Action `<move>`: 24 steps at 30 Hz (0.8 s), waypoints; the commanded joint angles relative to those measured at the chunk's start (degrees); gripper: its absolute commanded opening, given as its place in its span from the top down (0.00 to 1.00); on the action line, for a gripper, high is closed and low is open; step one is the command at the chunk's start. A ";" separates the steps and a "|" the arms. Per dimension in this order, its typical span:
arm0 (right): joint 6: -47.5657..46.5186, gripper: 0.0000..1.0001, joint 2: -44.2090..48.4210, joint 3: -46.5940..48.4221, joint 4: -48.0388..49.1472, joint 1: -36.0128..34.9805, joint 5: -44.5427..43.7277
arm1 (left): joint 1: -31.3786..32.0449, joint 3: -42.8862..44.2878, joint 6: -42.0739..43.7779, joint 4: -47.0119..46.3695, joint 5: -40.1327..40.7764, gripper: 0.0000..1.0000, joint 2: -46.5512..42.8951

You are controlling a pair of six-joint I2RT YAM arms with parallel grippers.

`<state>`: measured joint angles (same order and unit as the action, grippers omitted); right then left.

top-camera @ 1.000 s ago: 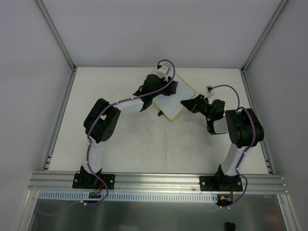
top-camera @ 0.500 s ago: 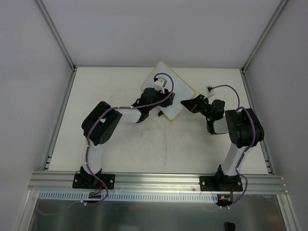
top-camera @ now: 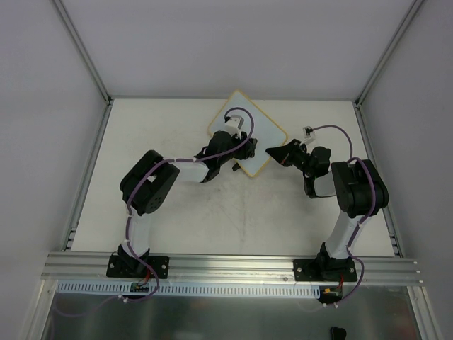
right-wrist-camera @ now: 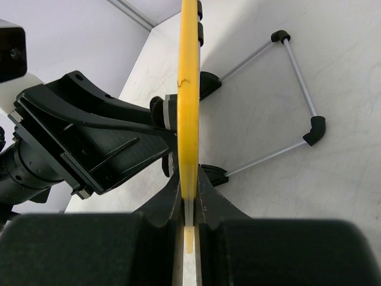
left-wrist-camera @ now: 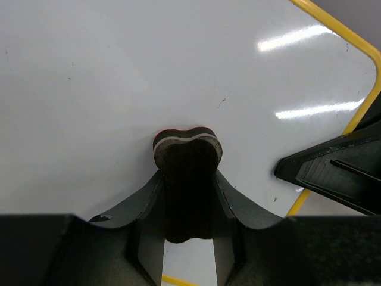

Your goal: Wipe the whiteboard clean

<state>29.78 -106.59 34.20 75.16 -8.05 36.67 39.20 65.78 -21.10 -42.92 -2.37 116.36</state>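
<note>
My left gripper (left-wrist-camera: pixel 188 179) is clenched on a small dark eraser (left-wrist-camera: pixel 187 150), one finger on each side of it. The eraser's face presses against the white surface of the whiteboard (left-wrist-camera: pixel 119 77). Around it the board looks clean: I see a few tiny specks and the glare of overhead lights, but no writing. The yellow frame (left-wrist-camera: pixel 364 55) curves round a corner at the upper right of my left wrist view.

My right gripper (right-wrist-camera: pixel 189 193) is clamped onto the rim of the whiteboard, fingers pinching the frame from both faces. In my right wrist view the board appears edge-on as a thin yellow strip. In my left wrist view the same black fingers bite the frame just to the right of the eraser.

From above, the whiteboard (top-camera: pixel 267 136) sits toward the back middle of the bench (top-camera: pixel 156 127). It is turned so its corners point like a diamond. My left arm reaches over its middle and my right gripper meets its lower right edge. Behind the board a thin wire stand (right-wrist-camera: pixel 297 77) with black ends rests on the bench. I cannot tell how far the board is tilted.
</note>
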 commanded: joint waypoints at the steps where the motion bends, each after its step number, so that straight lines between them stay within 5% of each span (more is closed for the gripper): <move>1: -0.86 1.00 0.15 0.96 12.65 -0.91 4.20 | 3.07 -2.58 -3.24 8.20 -1.32 1.00 0.54; 18: -0.78 1.00 0.33 0.70 12.65 -0.91 4.12 | 5.98 -10.76 -7.55 8.29 1.67 1.00 -0.60; 24: -0.69 1.00 0.33 0.70 12.65 -0.91 4.20 | 5.19 -7.61 -5.45 10.65 2.02 1.00 -2.71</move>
<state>29.63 -106.59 34.20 74.91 -7.99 36.49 43.57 56.86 -27.03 -41.67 0.95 112.66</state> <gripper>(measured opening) 0.070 0.294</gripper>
